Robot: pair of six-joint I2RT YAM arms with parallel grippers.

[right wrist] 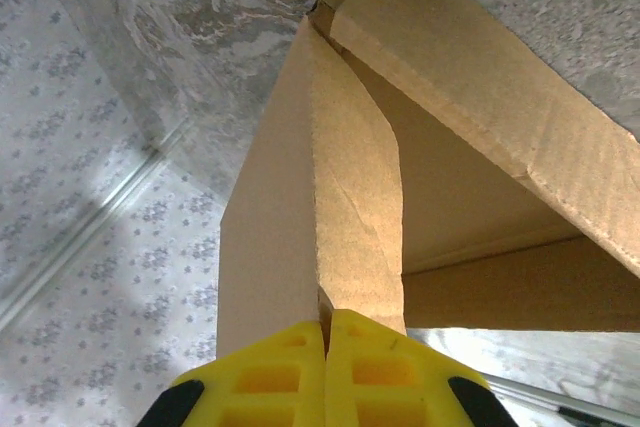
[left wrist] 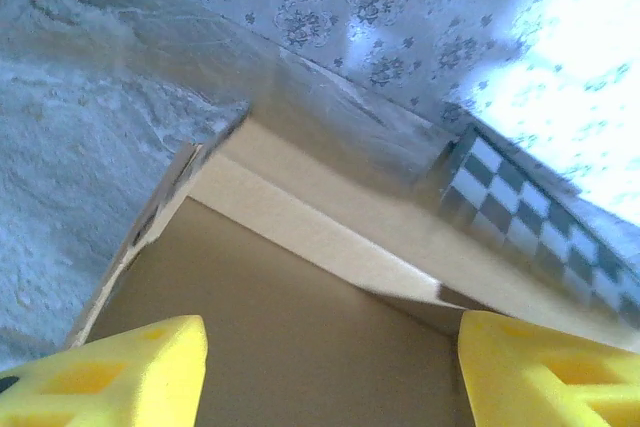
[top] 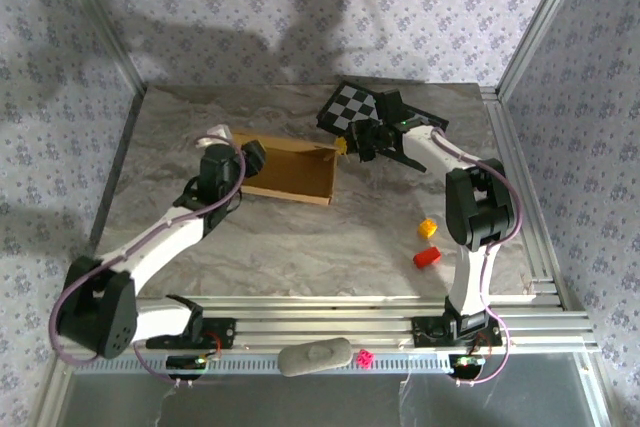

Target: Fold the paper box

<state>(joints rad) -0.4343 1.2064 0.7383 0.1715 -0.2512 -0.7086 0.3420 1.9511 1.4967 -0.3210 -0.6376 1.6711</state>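
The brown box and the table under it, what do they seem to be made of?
The box looks like plain brown cardboard, matte, with a fibrous face and rough cut edges. The table looks like grey veined marble with a faint sheen, though it could be a printed laminate.
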